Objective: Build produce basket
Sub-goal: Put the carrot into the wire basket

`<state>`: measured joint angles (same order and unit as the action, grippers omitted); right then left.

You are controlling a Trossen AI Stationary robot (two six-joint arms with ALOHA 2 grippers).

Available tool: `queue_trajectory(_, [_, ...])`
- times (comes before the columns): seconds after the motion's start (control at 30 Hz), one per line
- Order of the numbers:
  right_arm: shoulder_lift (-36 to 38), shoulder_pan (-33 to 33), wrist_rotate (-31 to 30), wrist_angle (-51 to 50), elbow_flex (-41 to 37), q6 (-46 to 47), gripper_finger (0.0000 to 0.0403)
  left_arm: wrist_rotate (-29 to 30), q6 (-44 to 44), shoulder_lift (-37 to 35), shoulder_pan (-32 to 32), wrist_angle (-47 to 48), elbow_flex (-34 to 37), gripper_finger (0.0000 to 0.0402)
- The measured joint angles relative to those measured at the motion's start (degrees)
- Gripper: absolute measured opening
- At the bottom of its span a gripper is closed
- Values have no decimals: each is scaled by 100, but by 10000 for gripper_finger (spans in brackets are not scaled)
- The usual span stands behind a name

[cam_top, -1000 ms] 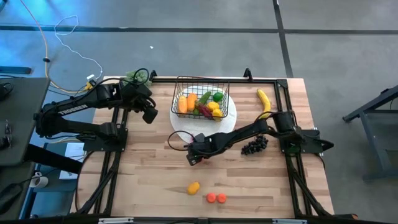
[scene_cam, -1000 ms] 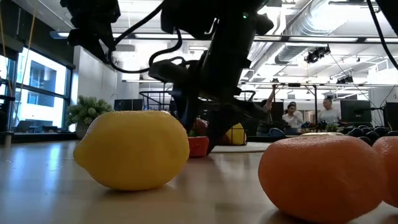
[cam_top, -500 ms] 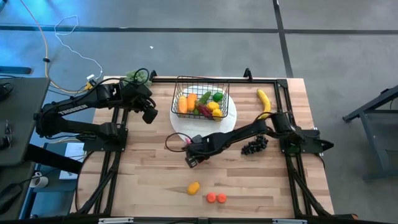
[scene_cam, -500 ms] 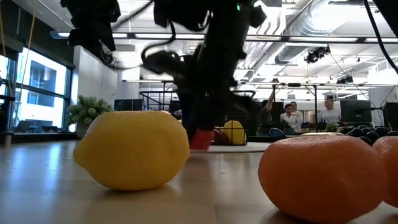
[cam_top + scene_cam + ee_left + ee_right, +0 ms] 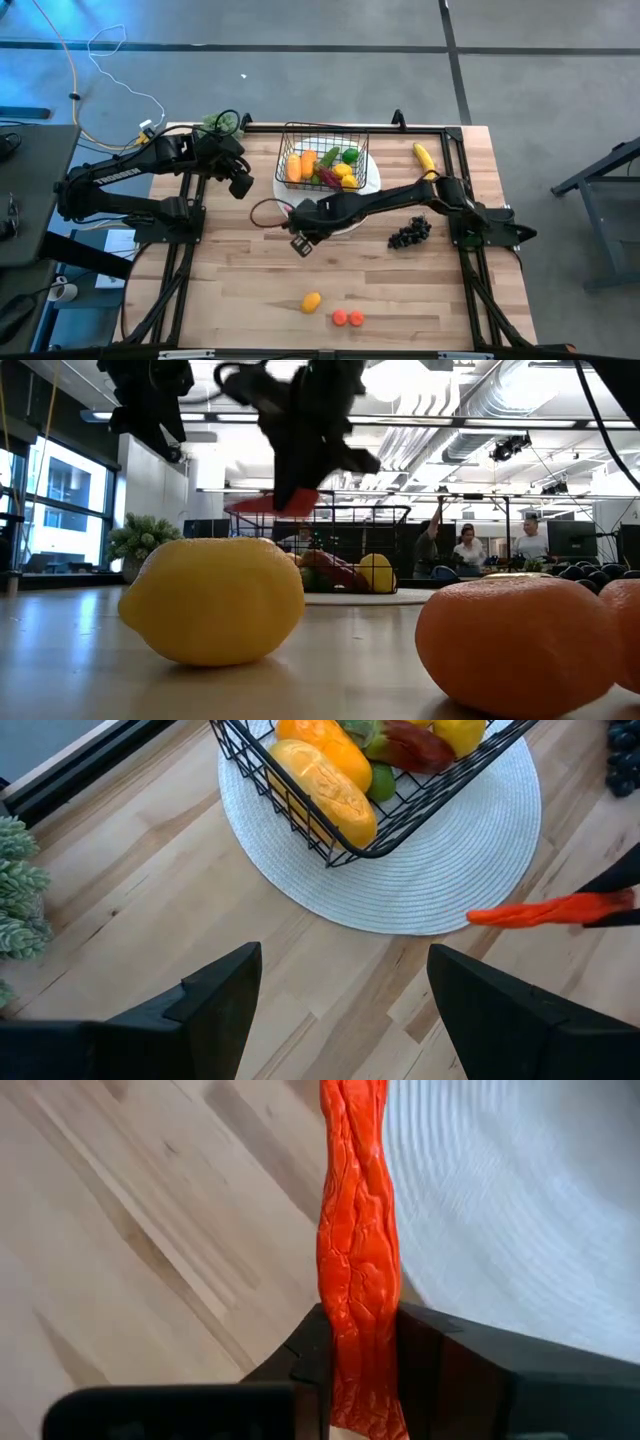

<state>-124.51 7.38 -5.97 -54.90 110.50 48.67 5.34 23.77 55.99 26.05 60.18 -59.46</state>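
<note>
While the basket [image 5: 324, 150] on its white plate [image 5: 365, 190] already holds several pieces, the right gripper [image 5: 360, 1355] is clamped on the red chilli [image 5: 357, 1250] just beside it; banana [image 5: 425, 163], grapes [image 5: 410, 234], lemon [image 5: 312, 302] and tangerines [image 5: 348, 318] remain on the bench [image 5: 240, 290]. The left gripper [image 5: 340, 1010] waits open nearby.

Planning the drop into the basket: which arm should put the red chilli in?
The right: its hand is shut on the red chilli, lifted beside the basket. The left hand is open and empty, off to the basket's side.
</note>
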Motion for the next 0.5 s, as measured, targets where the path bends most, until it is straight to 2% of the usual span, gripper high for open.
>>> queue_trajectory(0.23, [13, -238, -576, -885, 878, -737, 46, 0, 0, 0, 1, 0, 0, 275])
queue_trajectory(0.5, [20, -700, -652, -1635, 1583, -2045, 46, 0, 0, 0, 0, -2, 1, 275])
